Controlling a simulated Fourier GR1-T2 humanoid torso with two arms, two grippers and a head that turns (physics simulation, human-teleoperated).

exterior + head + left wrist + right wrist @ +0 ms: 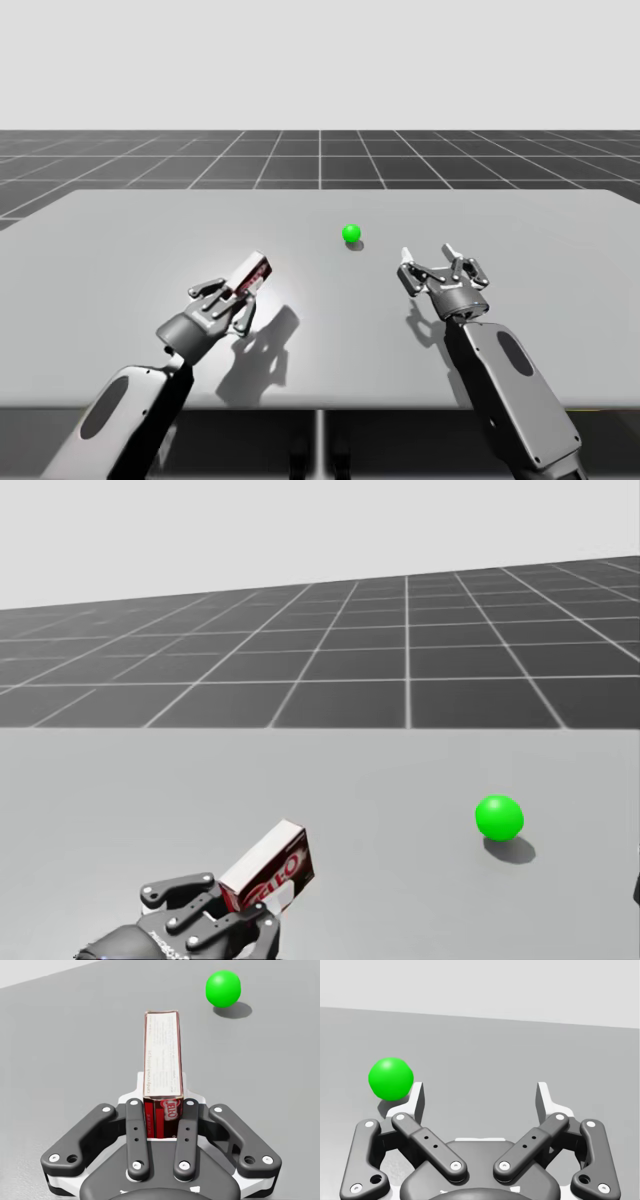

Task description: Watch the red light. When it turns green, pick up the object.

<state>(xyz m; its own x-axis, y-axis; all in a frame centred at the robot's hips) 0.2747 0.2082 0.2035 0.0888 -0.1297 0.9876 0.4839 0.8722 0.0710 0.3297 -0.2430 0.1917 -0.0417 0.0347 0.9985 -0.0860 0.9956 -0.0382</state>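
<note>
The light is a green ball (351, 234) (498, 817) resting on the grey table (540, 230). My left gripper (234, 302) (163, 1106) is shut on a red and white box (253, 274) (266, 868) (162, 1055), with its fingers (136, 1127) pressing the box's near end from both sides. The box sticks out ahead of the gripper, tilted upward, and its shadow falls apart from it on the table. The green ball (223, 988) lies beyond the box, to its right. My right gripper (426, 256) (480, 1097) stands open and holds nothing, with the green ball (390, 1078) just ahead of its left finger.
The table's front edge (320, 406) runs below both forearms. A dark gridded floor (320, 160) lies beyond the far edge.
</note>
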